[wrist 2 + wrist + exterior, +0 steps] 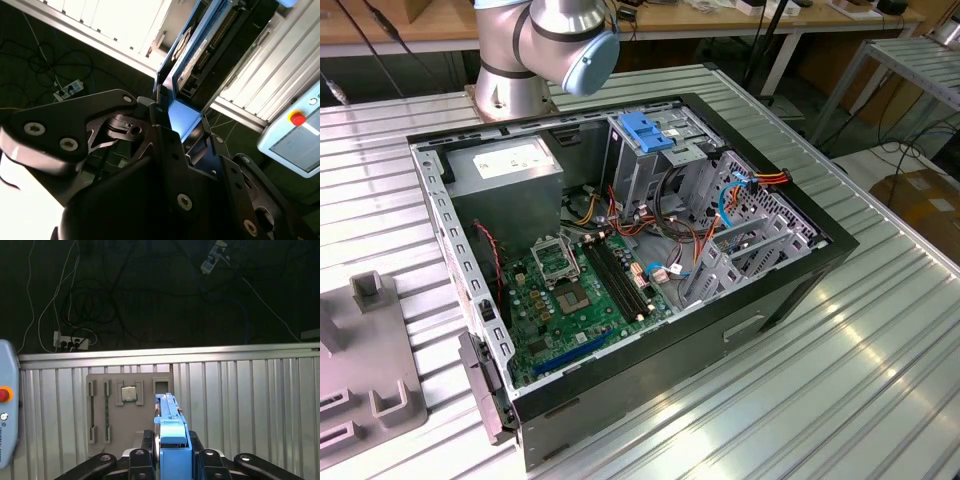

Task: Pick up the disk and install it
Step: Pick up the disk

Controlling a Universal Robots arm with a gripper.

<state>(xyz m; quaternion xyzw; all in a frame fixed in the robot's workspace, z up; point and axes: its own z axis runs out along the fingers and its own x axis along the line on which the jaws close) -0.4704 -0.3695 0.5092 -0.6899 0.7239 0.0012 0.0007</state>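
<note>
Your gripper (171, 442) is clamped on the disk (169, 412), squeezing its broad faces so it stands edge-on with its length pointing away from the wrist, a hold that looks suited to sliding it into a bay. It is over the grey fixture tray (112, 415). In the exterior view that tray lies at 8 o'clock of the open computer case (790, 290), whose drive cage (635, 170) stands at 12 o'clock inside

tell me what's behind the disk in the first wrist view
A grey fixture tray on the ribbed metal table, holding a square chip. The disk, clamped in the gripper, hides part of the tray's edge and anything there.
</note>
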